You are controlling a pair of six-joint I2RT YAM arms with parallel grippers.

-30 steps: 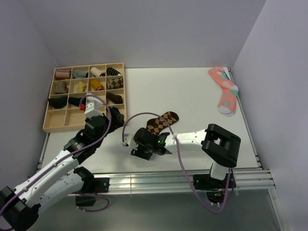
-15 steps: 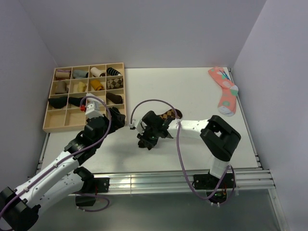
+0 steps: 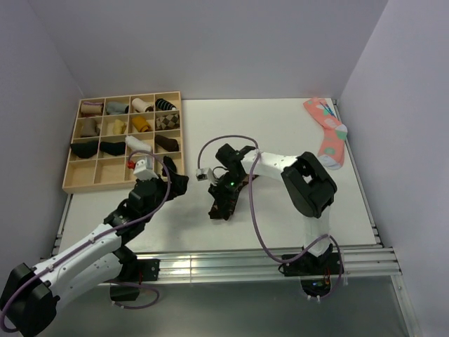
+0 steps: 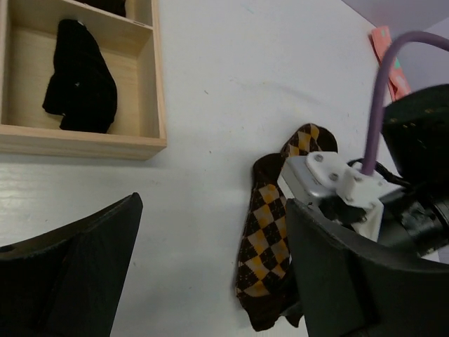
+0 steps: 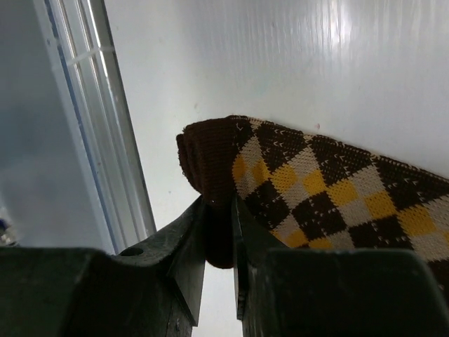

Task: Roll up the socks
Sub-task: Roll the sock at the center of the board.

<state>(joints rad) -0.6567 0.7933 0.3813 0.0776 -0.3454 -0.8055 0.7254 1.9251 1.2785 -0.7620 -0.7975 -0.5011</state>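
A white table [image 3: 280,133] stands under lavender walls, with a wooden tray [image 3: 68,184] at upper left and a pink sock [image 3: 328,137] at upper right. In the overhead view's centre the argyle sock [image 3: 226,202] lies half hidden beneath the right gripper [image 3: 219,210]. Only the right wrist camera shows those jaws pinched on its dark brown end. The left gripper [image 4: 214,203] gapes wide, holding nothing
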